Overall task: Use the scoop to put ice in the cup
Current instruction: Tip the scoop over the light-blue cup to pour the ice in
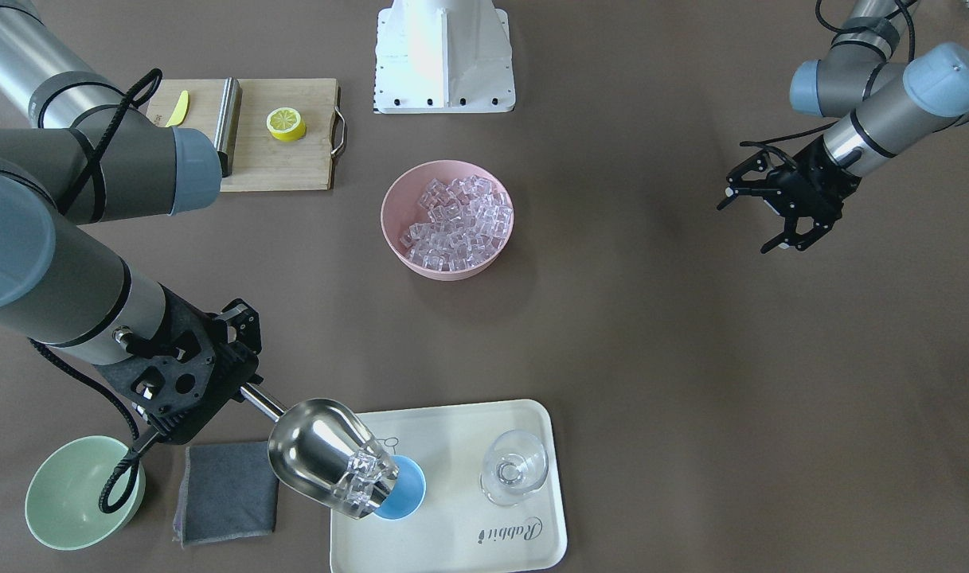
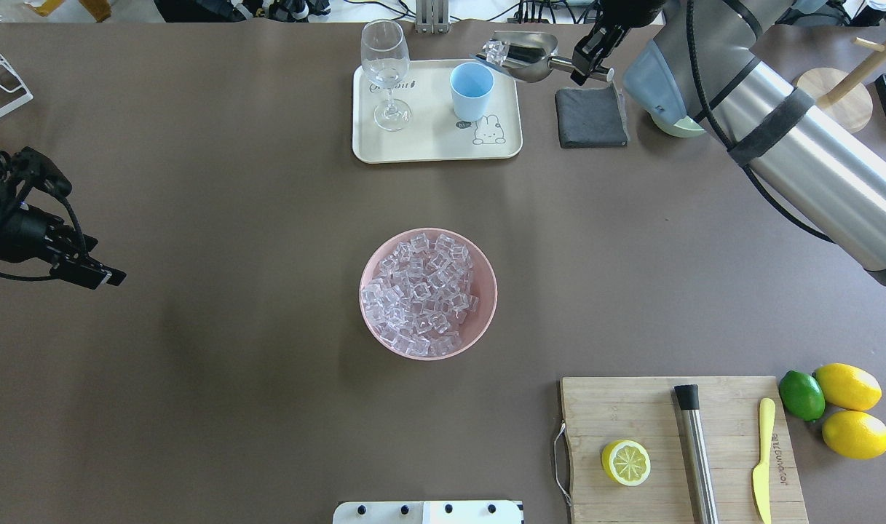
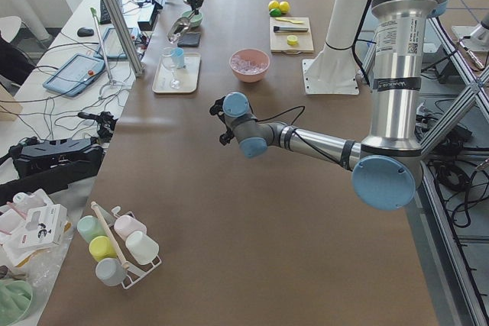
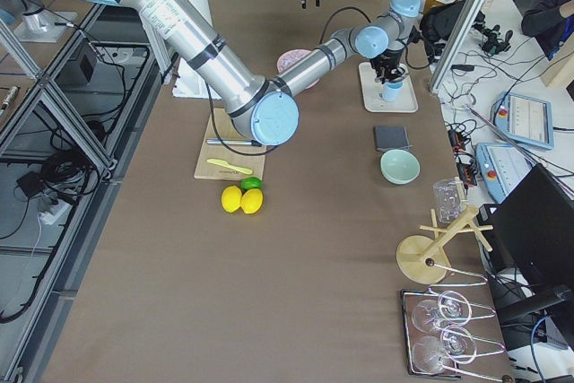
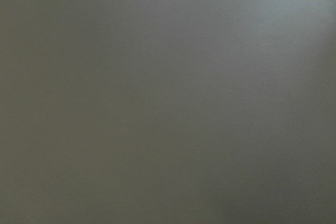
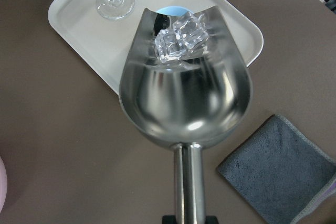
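Note:
My right gripper [image 1: 241,383] is shut on the straight handle of the steel scoop [image 1: 325,454]. The scoop is tilted mouth-down over the light-blue cup [image 1: 405,487], which stands on the cream tray [image 1: 460,541]. A few clear ice cubes [image 6: 181,40] sit at the scoop's [image 6: 184,93] lip, just above the cup's rim [image 6: 170,10]. More ice [image 2: 421,291] fills the pink bowl [image 2: 488,291] at the table's middle. My left gripper [image 1: 748,225] hangs open with nothing in it, far off to the side above bare table.
A clear wine glass [image 2: 384,73] stands on the tray beside the cup. A grey cloth [image 1: 228,492] and a pale green bowl [image 1: 74,501] lie next to the tray. A cutting board [image 2: 675,451] holds a lemon half, steel rod and yellow knife.

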`<move>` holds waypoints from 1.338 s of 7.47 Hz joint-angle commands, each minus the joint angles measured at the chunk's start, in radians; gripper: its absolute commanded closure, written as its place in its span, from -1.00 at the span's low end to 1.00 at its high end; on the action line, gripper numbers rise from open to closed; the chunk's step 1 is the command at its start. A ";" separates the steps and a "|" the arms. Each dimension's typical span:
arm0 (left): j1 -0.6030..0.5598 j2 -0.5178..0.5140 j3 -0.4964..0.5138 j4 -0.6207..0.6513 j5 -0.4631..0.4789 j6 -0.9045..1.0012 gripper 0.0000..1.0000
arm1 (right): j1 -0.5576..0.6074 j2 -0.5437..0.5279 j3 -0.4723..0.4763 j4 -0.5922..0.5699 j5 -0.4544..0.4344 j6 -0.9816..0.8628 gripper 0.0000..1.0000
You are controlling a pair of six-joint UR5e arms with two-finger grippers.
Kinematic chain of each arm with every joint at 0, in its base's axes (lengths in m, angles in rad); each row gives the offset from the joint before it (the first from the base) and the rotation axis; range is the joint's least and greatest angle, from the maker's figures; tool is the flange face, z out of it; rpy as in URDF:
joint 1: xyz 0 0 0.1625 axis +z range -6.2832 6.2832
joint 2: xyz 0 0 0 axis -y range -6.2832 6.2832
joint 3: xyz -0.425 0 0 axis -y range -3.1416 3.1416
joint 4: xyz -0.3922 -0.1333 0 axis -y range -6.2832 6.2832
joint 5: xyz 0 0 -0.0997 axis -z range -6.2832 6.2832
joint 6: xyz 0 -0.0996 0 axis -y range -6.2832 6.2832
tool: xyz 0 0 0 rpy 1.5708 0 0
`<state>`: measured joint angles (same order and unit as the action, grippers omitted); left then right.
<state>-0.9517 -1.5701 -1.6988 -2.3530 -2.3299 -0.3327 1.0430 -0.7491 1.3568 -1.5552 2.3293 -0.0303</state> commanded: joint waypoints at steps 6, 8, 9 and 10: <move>-0.188 -0.008 -0.015 0.555 0.185 -0.173 -0.95 | -0.035 0.094 -0.038 -0.224 -0.013 -0.089 1.00; -0.190 -0.016 -0.013 0.554 0.164 -0.244 -0.95 | -0.037 0.073 -0.006 -0.224 -0.013 -0.105 1.00; -0.190 -0.024 -0.012 0.548 0.143 -0.297 -0.95 | -0.037 0.033 0.058 -0.233 -0.011 -0.108 1.00; -0.190 -0.028 -0.012 0.544 0.132 -0.348 -0.95 | -0.035 -0.014 0.156 -0.322 -0.011 -0.153 1.00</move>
<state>-1.1408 -1.5889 -1.7113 -1.8036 -2.1759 -0.5951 1.0067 -0.6957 1.3838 -1.7884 2.3169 -0.1359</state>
